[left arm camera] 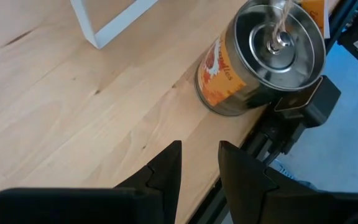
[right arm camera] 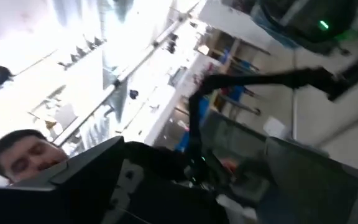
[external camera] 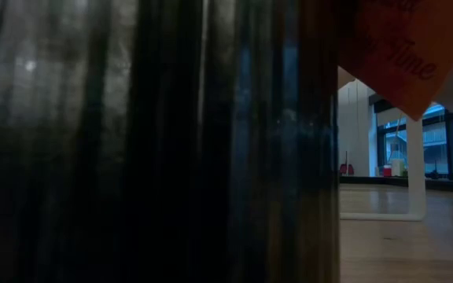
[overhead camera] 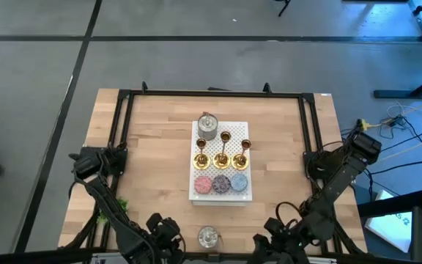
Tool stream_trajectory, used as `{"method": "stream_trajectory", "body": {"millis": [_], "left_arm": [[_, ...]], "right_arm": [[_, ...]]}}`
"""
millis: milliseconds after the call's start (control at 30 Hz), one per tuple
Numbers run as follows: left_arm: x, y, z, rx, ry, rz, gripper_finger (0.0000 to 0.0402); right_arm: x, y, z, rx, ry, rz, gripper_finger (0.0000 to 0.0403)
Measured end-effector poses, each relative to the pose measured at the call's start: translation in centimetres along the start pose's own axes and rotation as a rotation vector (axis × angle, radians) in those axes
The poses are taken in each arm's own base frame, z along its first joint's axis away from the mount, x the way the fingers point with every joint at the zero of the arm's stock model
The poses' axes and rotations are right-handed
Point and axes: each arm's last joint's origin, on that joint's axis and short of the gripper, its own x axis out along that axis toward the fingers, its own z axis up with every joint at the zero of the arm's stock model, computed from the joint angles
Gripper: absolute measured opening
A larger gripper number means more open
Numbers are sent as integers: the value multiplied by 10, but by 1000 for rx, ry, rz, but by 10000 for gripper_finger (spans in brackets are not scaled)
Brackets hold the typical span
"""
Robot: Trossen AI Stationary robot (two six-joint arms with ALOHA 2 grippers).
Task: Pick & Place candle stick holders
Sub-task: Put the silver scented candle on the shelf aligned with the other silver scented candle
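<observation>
Three gold candle stick holders (overhead camera: 221, 157) stand in a row on a white tray (overhead camera: 246, 196) at the table's middle; neither gripper touches them. My left gripper (left arm camera: 199, 167) hovers over the bare wood near the front edge, left of a metal can (left arm camera: 260, 56). Its fingers are a little apart with nothing between them. My right gripper (overhead camera: 268, 239) is at the front edge, right of the can (overhead camera: 208, 236). It is open and tipped up toward the room, so its wrist view shows none of the table.
On the tray, a silvery pot (overhead camera: 208, 126) sits behind the holders, and pink, purple and blue discs (overhead camera: 221, 183) lie in front of them. A black frame (overhead camera: 211, 93) rims the table. A dark surface close to the lens blocks most of the low view. A person shows beyond the table.
</observation>
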Motion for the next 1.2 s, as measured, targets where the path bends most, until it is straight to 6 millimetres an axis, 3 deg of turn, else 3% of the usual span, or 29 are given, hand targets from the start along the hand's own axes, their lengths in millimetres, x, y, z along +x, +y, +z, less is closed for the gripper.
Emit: {"method": "stream_trajectory", "body": {"millis": [300, 600, 933, 1200], "left_arm": [[0, 0, 0, 18, 1, -1, 102], [0, 0, 0, 20, -7, -1, 102], [2, -1, 2, 84, 8, -4, 102], [13, -5, 19, 74, 21, -17, 102]], "right_arm": [[5, 20, 12, -129, -164, 72, 391], [8, 26, 14, -217, -170, 69, 391], [7, 30, 23, 24, -265, 114, 390], [9, 26, 30, 145, -330, 94, 390]]}}
